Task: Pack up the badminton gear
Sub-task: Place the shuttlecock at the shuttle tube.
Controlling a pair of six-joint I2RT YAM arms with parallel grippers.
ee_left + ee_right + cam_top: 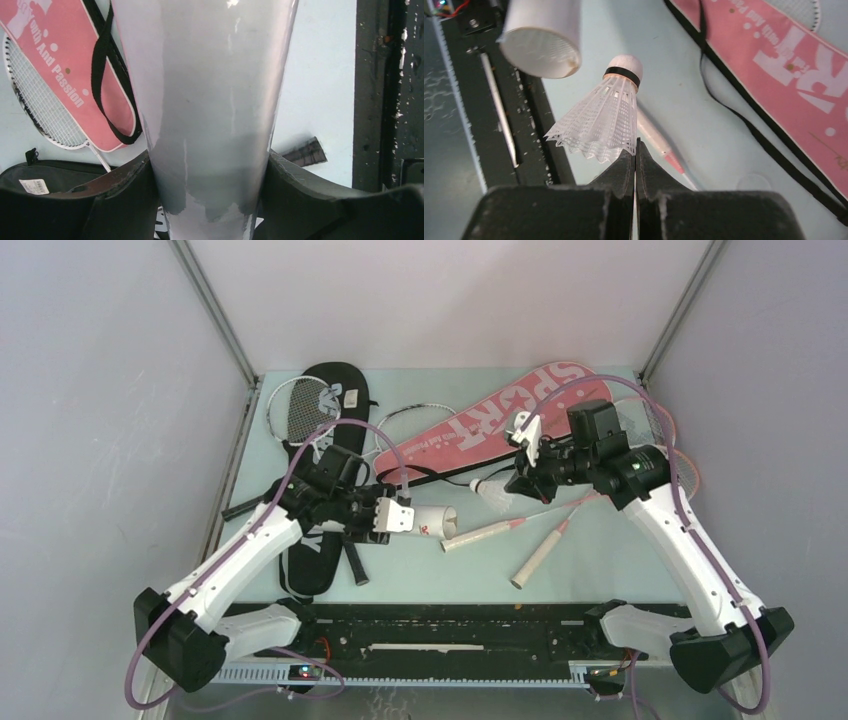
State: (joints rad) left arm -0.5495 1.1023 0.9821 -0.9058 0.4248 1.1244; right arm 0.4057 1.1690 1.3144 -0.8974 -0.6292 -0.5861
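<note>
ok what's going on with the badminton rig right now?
The left gripper is shut on the white tube, its open end facing the right arm. The right gripper pinches a shuttlecock by the skirt edge, with the cork near the tube's mouth but not inside yet. The rackets, black cover and pink cover lie out on the table.

Shuttlecock (pixel 492 498) near mouth of white tube (pixel 430 520)
</note>
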